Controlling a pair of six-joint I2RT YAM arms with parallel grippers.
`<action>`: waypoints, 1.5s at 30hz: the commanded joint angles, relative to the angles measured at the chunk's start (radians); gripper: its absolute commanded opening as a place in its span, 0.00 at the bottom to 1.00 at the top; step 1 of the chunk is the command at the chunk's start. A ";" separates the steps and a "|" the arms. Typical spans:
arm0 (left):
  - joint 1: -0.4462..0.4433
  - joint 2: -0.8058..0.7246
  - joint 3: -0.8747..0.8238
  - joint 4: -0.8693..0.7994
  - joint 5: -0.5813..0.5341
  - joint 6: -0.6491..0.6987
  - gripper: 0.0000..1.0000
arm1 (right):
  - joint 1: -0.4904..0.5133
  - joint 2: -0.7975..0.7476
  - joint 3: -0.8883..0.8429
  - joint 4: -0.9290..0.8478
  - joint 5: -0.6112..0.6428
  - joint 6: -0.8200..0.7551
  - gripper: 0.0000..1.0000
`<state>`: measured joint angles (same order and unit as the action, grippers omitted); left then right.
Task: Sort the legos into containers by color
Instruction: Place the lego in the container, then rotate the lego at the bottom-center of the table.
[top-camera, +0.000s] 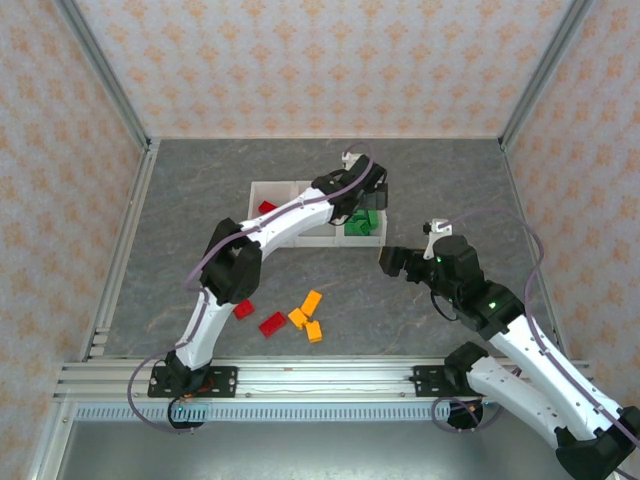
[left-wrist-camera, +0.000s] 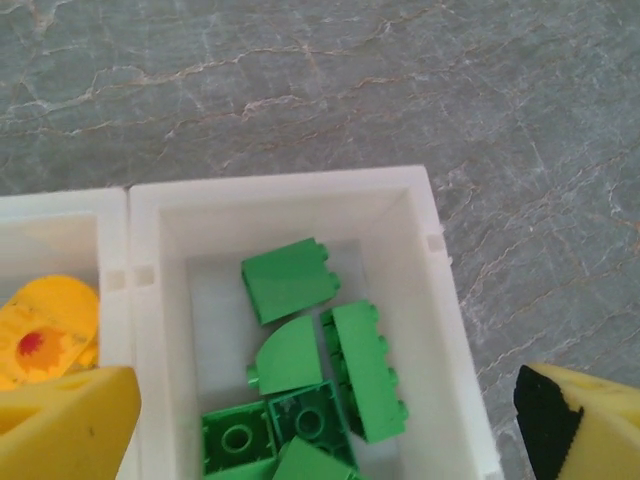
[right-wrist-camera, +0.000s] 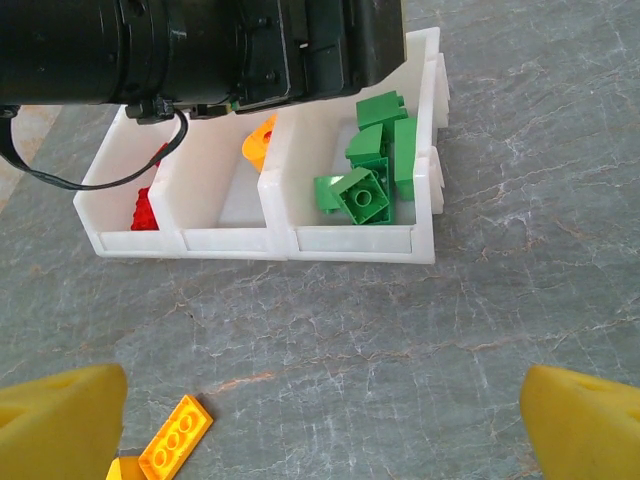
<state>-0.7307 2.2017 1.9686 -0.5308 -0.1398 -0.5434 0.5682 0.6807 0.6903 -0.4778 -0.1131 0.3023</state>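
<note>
While the left gripper (left-wrist-camera: 325, 400) hangs over the right-hand bin (left-wrist-camera: 285, 190), its yellow fingers (left-wrist-camera: 60, 430) stand spread at the lower corners of the left wrist view, with nothing between them. Under them green legos (left-wrist-camera: 290, 280) lie heaped in that bin, one with a rounded corner. At the left edge a round orange piece (left-wrist-camera: 45, 335) sits in the neighbouring bin.

From the top view, the row of three bins (top-camera: 310, 240) lies at centre frame. The left arm (top-camera: 290, 215) stretches across it and covers most of the middle bin. Red legos (top-camera: 267, 207) show in the left bin, green in the right. Below the row, loose legos lie close together on the table (top-camera: 440, 180): two red (top-camera: 272, 324) and three orange (top-camera: 311, 302). The right gripper (top-camera: 388, 262) hovers right of centre, near the green bin's lower corner.

Seen from the right wrist, the row fills the upper half: red on the left, orange in the middle, green on the right, with the left arm's black body across the top. Its own fingers (right-wrist-camera: 585, 425) are spread at the lower corners and hold nothing. An orange plate (right-wrist-camera: 175, 432) lies on the table just beside the left finger.
</note>
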 joint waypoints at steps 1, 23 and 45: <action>0.007 -0.135 -0.092 0.026 -0.013 0.016 0.99 | -0.002 -0.006 -0.009 0.010 0.003 -0.012 1.00; -0.357 -0.833 -1.019 -0.030 0.026 -0.426 0.95 | -0.002 0.026 -0.008 -0.007 0.072 0.016 1.00; -0.546 -0.727 -1.172 -0.039 0.101 -0.821 0.82 | -0.002 0.038 -0.011 -0.004 0.080 0.020 1.00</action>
<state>-1.2709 1.4574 0.8219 -0.5526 -0.0315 -1.3273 0.5682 0.7212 0.6895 -0.4786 -0.0666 0.3145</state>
